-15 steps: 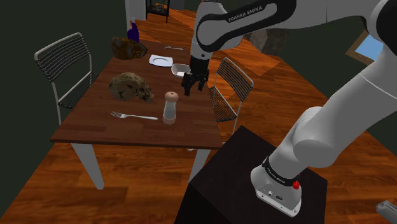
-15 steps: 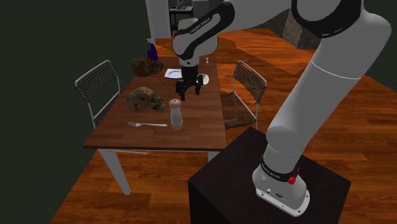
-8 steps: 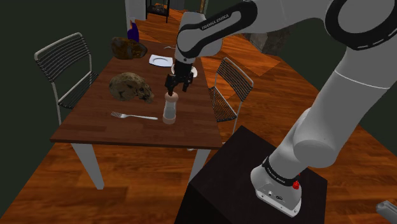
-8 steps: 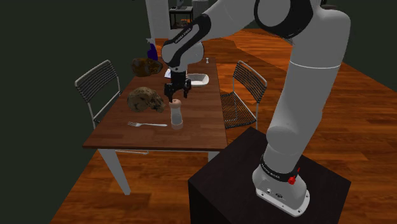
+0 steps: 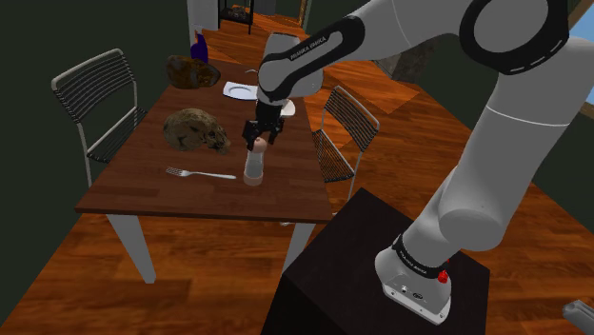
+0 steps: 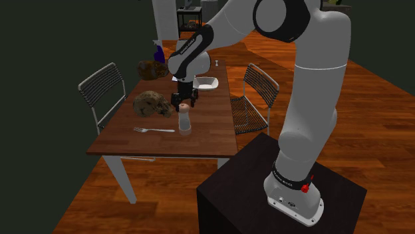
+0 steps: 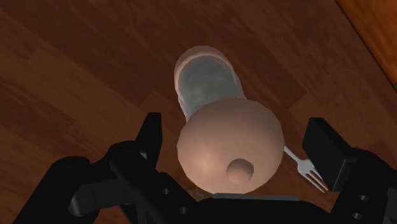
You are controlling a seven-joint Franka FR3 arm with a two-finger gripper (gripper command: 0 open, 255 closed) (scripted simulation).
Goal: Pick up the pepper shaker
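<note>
On the dark wooden table [image 5: 133, 186], close to the edge nearest the stand [image 5: 381, 276]: the pepper shaker [image 5: 253, 171], upright, with a clear body and a rounded pinkish-tan cap. Directly above it, the gripper [image 5: 259, 141], pointing straight down and low enough to bracket the cap.

From the wrist, looking down on the pepper shaker [image 7: 222, 127], with the little knob on the cap plain to see. Gripper [image 7: 238, 132] spread apart, one black finger [image 7: 153, 137] on each side of the cap, with a strip of table between finger and cap on both sides. Straddling, then, not clasping.

In the second exterior view, the gripper [image 6: 184, 103] again right over the pepper shaker [image 6: 184, 121], wrist vertical, white arm arching in from the stand.

Just beside the shaker, on the shoulder view's left: a fork [image 5: 200, 173] lying flat, tines peeking past one finger in the wrist view [image 7: 306, 170]. Farther back on the table, a brown lumpy loaf [image 5: 195, 130], then a second loaf [image 5: 192, 71], a white plate [image 5: 240, 90] and a white bowl [image 6: 206, 82]. Behind those, a blue bottle [image 5: 199, 46]. On either long side of the table, a wire-backed chair [image 5: 95, 95], the other chair [image 5: 345, 128] near the stand.
</note>
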